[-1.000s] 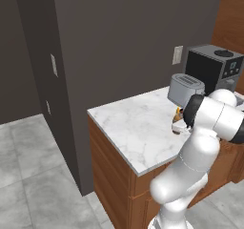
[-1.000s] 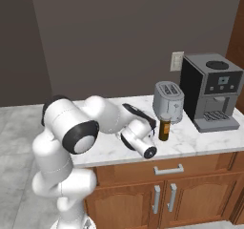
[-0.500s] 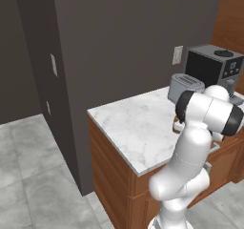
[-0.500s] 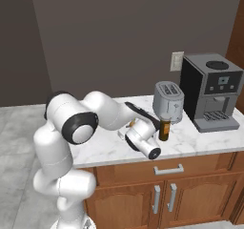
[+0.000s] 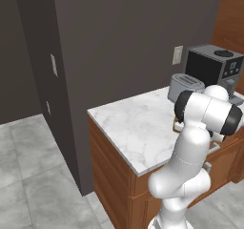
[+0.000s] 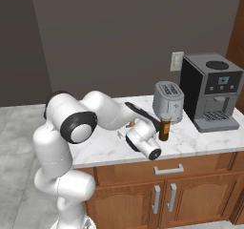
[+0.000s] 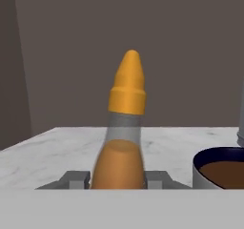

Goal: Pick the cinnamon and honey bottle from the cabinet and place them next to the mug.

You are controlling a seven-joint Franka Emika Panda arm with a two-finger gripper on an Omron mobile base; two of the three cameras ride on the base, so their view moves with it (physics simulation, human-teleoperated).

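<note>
**Amber honey bottle at the counter, close to the mug**

Marble runs across the counter [image 6: 107, 149], and from where I stand the arm reaches over it toward the toaster [image 6: 168, 101]. Reading the hand view from left to right: bare stone, then the honey bottle [image 7: 123, 132] standing upright dead centre, then the rim of a dark cup of brown liquid, which I take to be the mug [image 7: 220, 171], just beside it at the right edge.

The step in hand looks like setting the bottle down next to that mug. To do it well, I would keep the bottle vertical, lower it until its base sits flat on the marble, and only then let the jaws part, drawing the hand straight back so nothing brushes the mug or tips the tall, narrow bottle. Whether the base already touches the stone I cannot tell; the hand hides it.

The gripper [image 7: 116, 179] has its two grey fingertips [image 7: 76, 178] pinched narrowly against the bottle's lower body, one on each side. In the right base view another, dark brown bottle [image 6: 164, 130] stands just in front of the toaster, with the coffee machine [image 6: 209, 97] farther right.
</note>
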